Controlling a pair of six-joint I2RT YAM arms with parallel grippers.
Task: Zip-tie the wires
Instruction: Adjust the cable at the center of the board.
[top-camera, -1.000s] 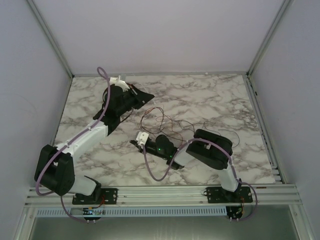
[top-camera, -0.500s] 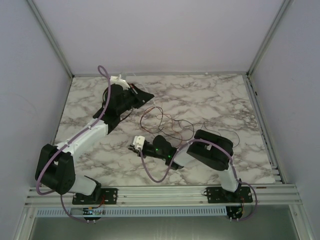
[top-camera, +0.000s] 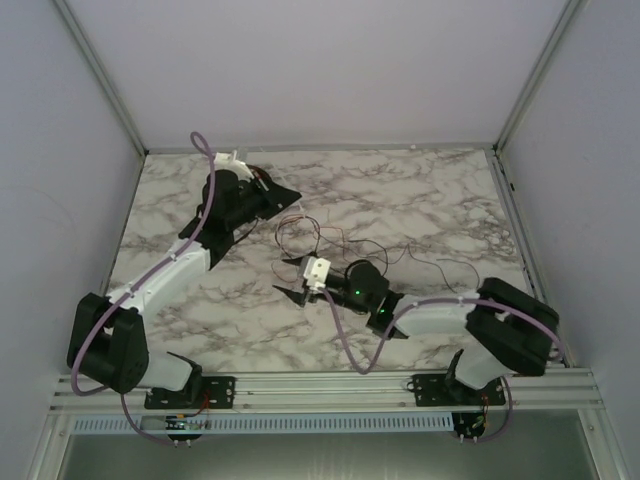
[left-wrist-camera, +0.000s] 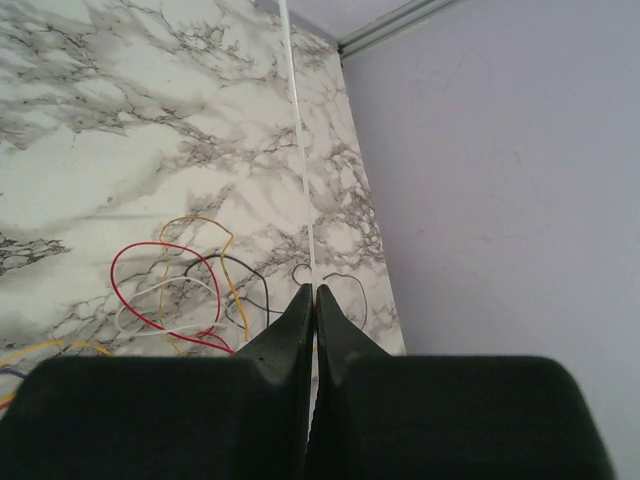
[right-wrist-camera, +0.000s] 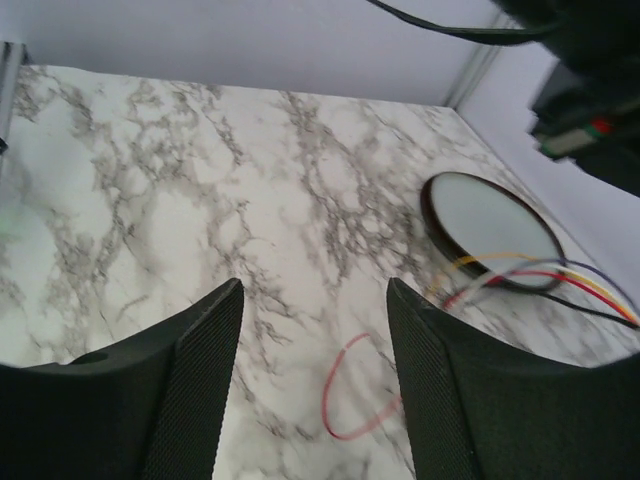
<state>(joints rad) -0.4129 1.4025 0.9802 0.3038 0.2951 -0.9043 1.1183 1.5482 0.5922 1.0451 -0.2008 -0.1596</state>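
Left gripper clenched on a thin white zip tie. Wires lie loose on the marble table between the arms. Right gripper gapes, empty. Risk: hair-thin strands slip its jaws and the bundle scatters.

No text, label, brand, number or sign can be read anywhere in these views.

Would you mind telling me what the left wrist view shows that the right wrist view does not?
Left wrist only: the left gripper shut on a thin white strip. Right wrist only: the right gripper open and empty, and a round dish. Both: the marble table and loops of the wires.
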